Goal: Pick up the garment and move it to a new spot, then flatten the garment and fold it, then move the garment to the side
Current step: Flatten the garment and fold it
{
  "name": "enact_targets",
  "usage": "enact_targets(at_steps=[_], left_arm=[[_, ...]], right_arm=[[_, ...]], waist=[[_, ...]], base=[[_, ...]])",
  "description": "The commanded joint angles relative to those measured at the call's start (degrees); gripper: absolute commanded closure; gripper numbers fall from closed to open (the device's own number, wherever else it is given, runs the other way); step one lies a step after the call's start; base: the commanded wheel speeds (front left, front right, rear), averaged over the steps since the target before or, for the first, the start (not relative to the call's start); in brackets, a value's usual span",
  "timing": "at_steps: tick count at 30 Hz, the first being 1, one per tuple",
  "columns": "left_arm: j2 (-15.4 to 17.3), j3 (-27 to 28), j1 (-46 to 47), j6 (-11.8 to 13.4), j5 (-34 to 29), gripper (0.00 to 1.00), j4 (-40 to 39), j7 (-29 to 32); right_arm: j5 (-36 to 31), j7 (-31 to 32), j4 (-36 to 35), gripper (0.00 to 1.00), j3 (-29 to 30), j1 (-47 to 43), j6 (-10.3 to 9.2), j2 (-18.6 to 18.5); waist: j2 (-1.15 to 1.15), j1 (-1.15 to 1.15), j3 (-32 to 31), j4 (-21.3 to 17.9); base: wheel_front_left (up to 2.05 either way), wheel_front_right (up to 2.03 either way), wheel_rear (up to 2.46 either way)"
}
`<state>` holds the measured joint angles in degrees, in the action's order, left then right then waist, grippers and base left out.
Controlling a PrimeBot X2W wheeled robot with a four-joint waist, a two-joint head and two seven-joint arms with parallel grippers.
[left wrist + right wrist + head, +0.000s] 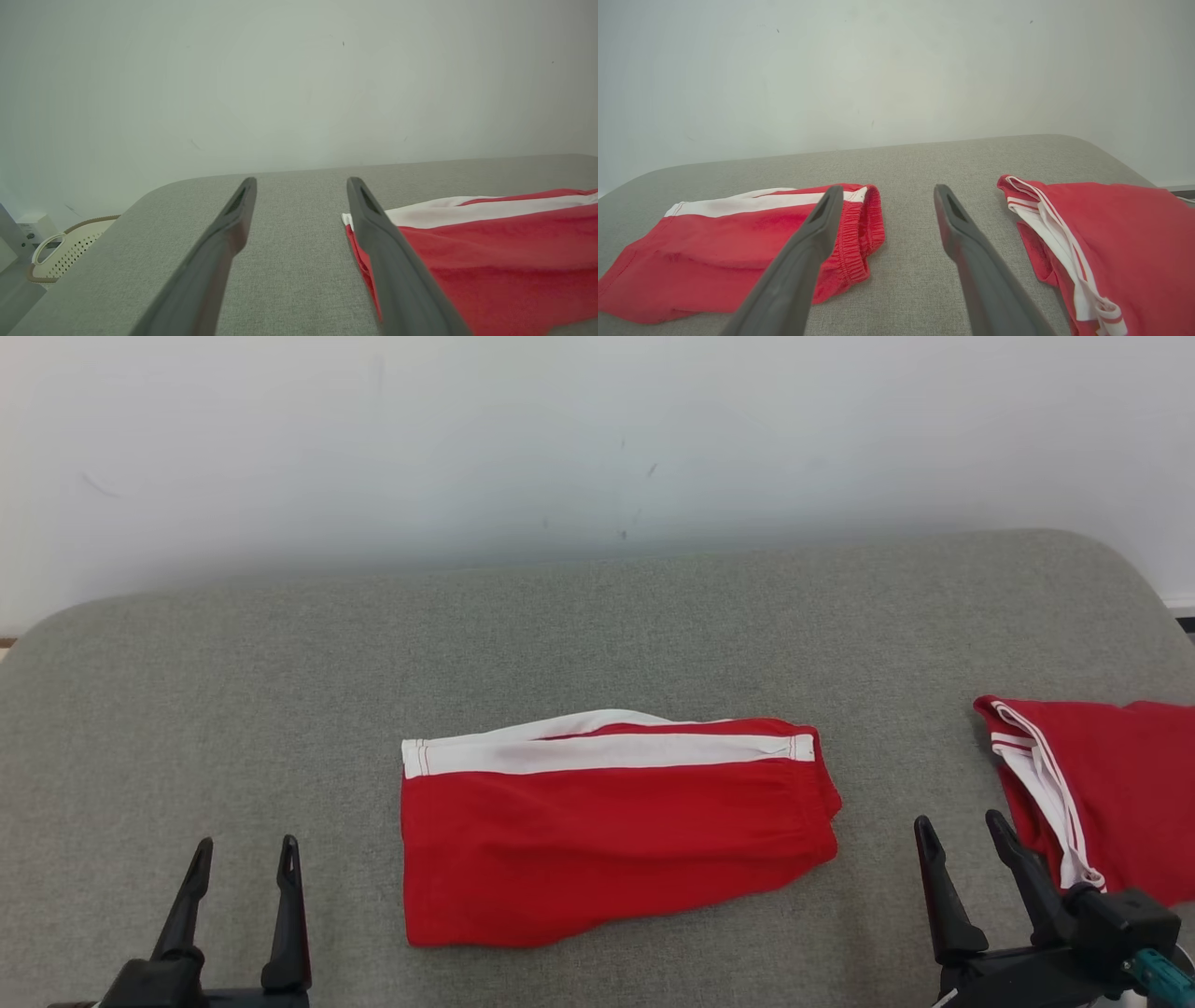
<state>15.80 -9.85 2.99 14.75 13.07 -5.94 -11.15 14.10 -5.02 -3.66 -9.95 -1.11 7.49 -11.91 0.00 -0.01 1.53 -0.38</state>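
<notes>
The garment (607,835), red shorts with a white side stripe, lies folded and flat in the middle of the grey padded surface (597,635). It also appears at the right of the left wrist view as the garment (490,256) and at the left of the right wrist view as the garment (738,252). My left gripper (245,859) stands open at the lower left, apart from the cloth, with nothing between its fingers. My right gripper (962,831) stands open at the lower right, between the shorts and a second red piece.
A second red garment with white trim (1092,793) lies at the right edge of the surface, close to my right gripper, seen also as the red garment (1111,247). A white wall (597,439) rises behind. A perforated cream basket (70,247) sits on the floor past the left corner.
</notes>
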Motion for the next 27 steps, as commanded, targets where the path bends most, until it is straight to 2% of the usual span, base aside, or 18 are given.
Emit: enact_targets(at_steps=[1,7,11,17,27], left_arm=[[0.15,0.04,-0.67,0.25,0.29,0.00,-0.20,0.06],[-0.39,-0.62,0.93,0.15,0.31,0.00,-0.16,-0.59],[-2.04,-1.79,3.39,-0.46,0.70,0.00,1.05,-1.59],[-4.67,-3.29,7.20,-1.48,0.87,0.00,4.66,-3.23],[-5.91,-3.42,9.66,-2.41,-0.38,0.00,5.90,-4.01]], right_arm=[[-0.05,0.07,-0.15,0.00,0.11,-0.44,0.00,0.02],[0.44,0.21,0.53,0.00,0.23,0.76,0.00,-0.71],[1.44,-0.10,3.15,0.00,-0.29,2.83,0.00,-1.34],[2.96,-1.90,11.84,0.00,-2.57,6.56,0.00,-2.55],[5.97,-4.94,28.10,0.00,-7.28,14.59,0.00,-3.32]], waist=[[0.00,0.01,0.02,0.05],[0.00,0.01,0.82,1.60],[0.00,0.01,2.35,4.00],[0.00,0.01,4.17,7.38],[0.00,0.01,7.32,10.08]], base=[[0.00,0.00,0.00],[0.00,0.00,0.00],[0.00,0.00,0.00],[0.00,0.00,0.00],[0.00,0.00,0.00]])
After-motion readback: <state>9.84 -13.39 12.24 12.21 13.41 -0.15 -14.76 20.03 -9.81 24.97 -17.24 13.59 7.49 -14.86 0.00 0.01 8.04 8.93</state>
